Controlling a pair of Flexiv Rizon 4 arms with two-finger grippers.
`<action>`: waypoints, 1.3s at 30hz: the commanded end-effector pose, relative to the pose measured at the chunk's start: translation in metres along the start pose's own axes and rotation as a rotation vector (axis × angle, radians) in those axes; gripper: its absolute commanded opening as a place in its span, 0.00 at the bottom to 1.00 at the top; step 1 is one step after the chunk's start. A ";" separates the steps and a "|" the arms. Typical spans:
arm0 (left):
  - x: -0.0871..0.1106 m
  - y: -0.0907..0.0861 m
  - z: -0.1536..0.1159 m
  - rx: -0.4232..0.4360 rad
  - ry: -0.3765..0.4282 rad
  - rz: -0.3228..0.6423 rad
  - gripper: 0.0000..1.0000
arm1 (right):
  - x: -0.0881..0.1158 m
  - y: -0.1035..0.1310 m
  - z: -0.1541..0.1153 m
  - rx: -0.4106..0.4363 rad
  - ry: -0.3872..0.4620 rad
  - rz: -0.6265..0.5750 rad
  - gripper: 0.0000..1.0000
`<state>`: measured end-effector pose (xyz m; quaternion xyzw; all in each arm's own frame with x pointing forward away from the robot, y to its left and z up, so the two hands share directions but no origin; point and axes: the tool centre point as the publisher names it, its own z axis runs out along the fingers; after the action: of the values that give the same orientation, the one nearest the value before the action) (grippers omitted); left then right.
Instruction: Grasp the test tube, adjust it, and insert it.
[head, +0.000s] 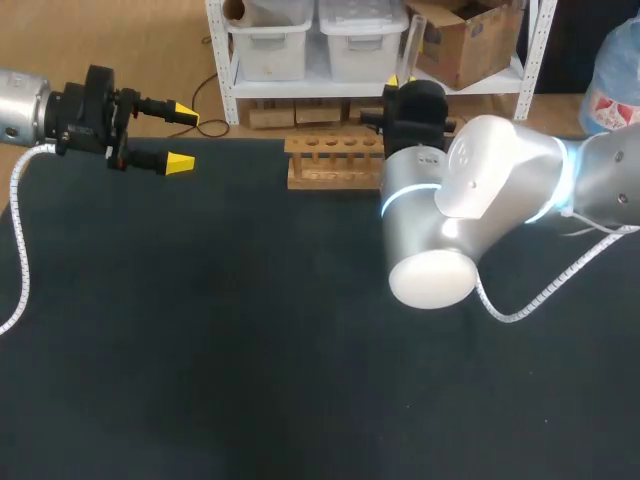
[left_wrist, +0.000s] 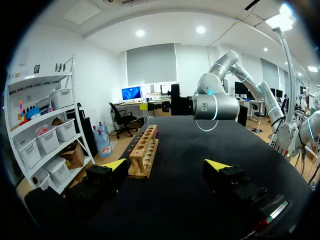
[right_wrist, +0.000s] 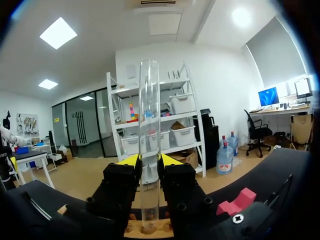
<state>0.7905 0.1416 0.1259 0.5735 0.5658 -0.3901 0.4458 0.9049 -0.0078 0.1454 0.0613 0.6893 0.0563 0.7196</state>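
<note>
The right arm's silver elbow (head: 450, 215) is being seen nearest, looming over the dark table (head: 200, 350). Beyond it, the glass test tube (right_wrist: 149, 100) is being gripped by the right hand (right_wrist: 149, 161), with both yellow-tipped fingers being pressed against it from opposite sides at about its middle. The tube is being held upright, with its long axis vertical. Its open mouth is pointing up and its rounded end down, directly over the wooden rack (right_wrist: 150, 231) at the table's far edge. In the right wrist view the rounded end is being shown at, or just entering, one of the rack's holes; whether it is already seated cannot be told. The coming move is being judged as a straight lowering along the tube's own axis, so tube and hole are needing to be kept in line. The left hand (head: 181, 137) is being held open and empty at the table's far left, well apart from the rack, so the right hand is plainly the nearer.
</note>
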 end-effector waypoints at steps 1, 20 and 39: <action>0.000 -0.002 0.000 -0.005 0.000 0.002 1.00 | 0.002 -0.003 0.000 -0.023 -0.003 0.000 0.00; 0.000 -0.002 0.000 -0.005 0.000 0.002 1.00 | 0.010 -0.004 -0.001 -0.012 0.001 -0.008 0.00; 0.000 -0.002 0.000 -0.005 0.000 0.002 1.00 | 0.030 0.005 -0.004 -0.022 0.029 -0.007 0.00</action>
<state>0.7905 0.1416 0.1259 0.5735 0.5658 -0.3901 0.4458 0.8990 0.0021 0.1199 0.0539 0.7003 0.0577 0.7095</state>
